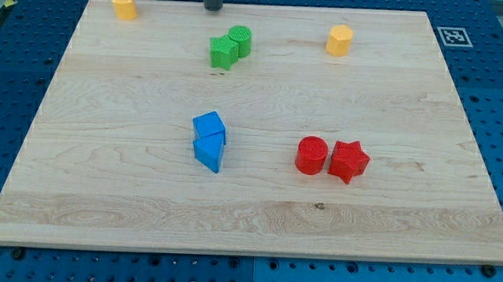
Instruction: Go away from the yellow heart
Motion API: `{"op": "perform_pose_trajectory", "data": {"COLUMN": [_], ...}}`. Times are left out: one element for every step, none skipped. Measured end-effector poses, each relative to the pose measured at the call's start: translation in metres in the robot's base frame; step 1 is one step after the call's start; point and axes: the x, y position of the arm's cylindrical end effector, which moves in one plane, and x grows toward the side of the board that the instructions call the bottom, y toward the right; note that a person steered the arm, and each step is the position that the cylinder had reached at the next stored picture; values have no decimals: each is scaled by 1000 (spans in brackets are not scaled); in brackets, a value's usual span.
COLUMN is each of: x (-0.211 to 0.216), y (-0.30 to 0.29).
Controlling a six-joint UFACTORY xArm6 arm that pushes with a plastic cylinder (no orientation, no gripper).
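My tip, the lower end of a straight dark rod, comes down at the far edge of the pale wooden board, a little left of the middle; it is a plain rod with nothing to open or close, it has hold of nothing, and it touches no block. The yellow heart-shaped plastic block stands in the far left corner of the board, well apart from my tip and to its left. The nearest blocks to my tip are the green star-shaped block and the green cylinder block, which sit touching each other just nearer than the tip and slightly to its right. A second yellow block, which looks six-sided, stands far and to the right, on its own. Around the middle of the board, a blue cube block rests against a blue wedge-like block that lies just nearer. To their right, a red cylinder block and a red star-shaped block sit side by side, touching. The board lies on a blue perforated table top, with a small black-and-white marker tag beside its far right corner.
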Motion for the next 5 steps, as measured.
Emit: {"op": "perform_pose_trajectory", "data": {"x": [16,42,63,89,116], "y": [27,45,79,116,150]}}
